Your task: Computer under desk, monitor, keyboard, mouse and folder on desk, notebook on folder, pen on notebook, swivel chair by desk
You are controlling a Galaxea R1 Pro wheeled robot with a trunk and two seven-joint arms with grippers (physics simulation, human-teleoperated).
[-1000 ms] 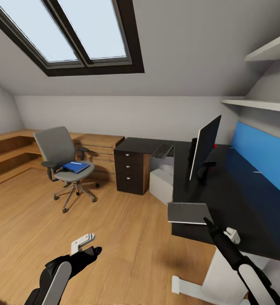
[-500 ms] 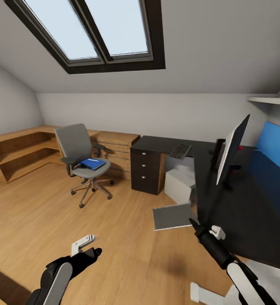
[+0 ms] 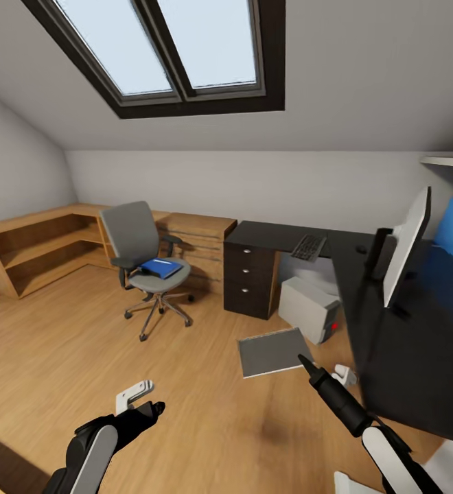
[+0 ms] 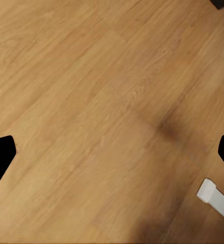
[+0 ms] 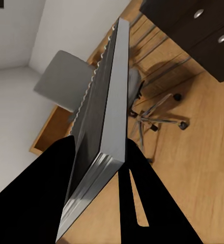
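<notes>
Right end effector (image 3: pixel 307 363) was clamped on the grey notebook (image 3: pixel 273 351), held flat in the air over the wood floor (image 3: pixel 62 343) just beside the worktop (image 3: pixel 398 350) edge; in the right wrist view both fingers (image 5: pixel 142 203) pinched its near end w/ the swivel chair (image 5: pixel 71 79) beyond. Left end effector (image 3: pixel 147 401) hung over bare floor, fingers spread wide apart, nothing btwn them. Blue folder (image 3: pixel 161 267) lay on the swivel chair seat, well apart from the worktop, where keyboard (image 3: pixel 309 246) and monitor (image 3: pixel 406 248) sat, computer (image 3: pixel 311 307) underneath.

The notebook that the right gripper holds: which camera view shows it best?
The head view shows the notebook best: its whole flat grey face appears, above the floor beside the desk. The right wrist view shows it only edge-on, clamped in the right gripper.
</notes>
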